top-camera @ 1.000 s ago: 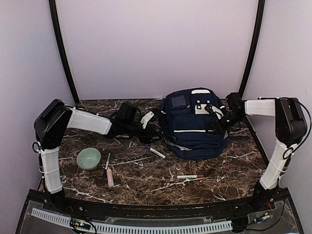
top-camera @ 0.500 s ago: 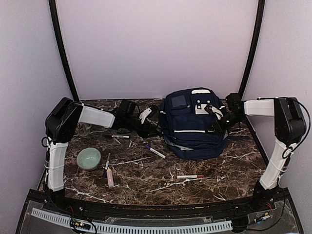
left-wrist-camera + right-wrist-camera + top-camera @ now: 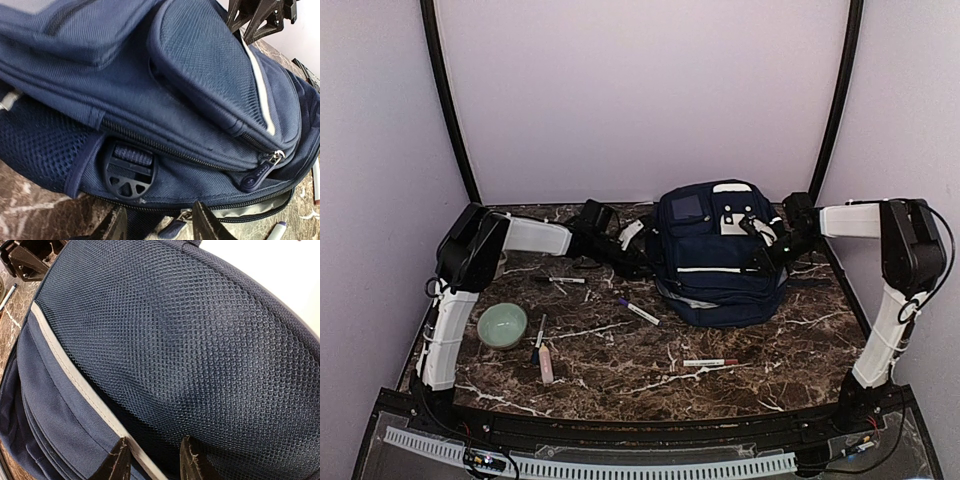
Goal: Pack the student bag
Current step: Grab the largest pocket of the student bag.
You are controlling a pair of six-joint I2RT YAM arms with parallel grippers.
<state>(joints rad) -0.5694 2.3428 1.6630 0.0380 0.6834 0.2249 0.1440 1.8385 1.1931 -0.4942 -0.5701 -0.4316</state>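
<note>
Left gripper (image 3: pixel 159 214), jaws parted, has reached the bag's (image 3: pixel 715 265) left zip (image 3: pixel 175 228); right gripper (image 3: pixel 152 446) at its mesh (image 3: pixel 200 340), grip indeterminate; opening pending.

Right tool (image 3: pixel 151 460), seemingly against student bag (image 3: pixel 165 340) mesh

- left arm (image 3: pixel 535 236), right arm (image 3: pixel 850 220): same build, white covers on the links, black housings at the joints
- thin black cable (image 3: pixel 910 308) loops off each elbow housing
- left hand (image 3: pixel 160 227), right hand (image 3: pixel 152 462): black, two flat fingers (image 3: pixel 117 227) each, tips scuffed pale
- bases black, on a black rail (image 3: pixel 640 435) at the desk's near edge
- white slotted strip (image 3: pixel 620 467) runs along that rail's front
</note>
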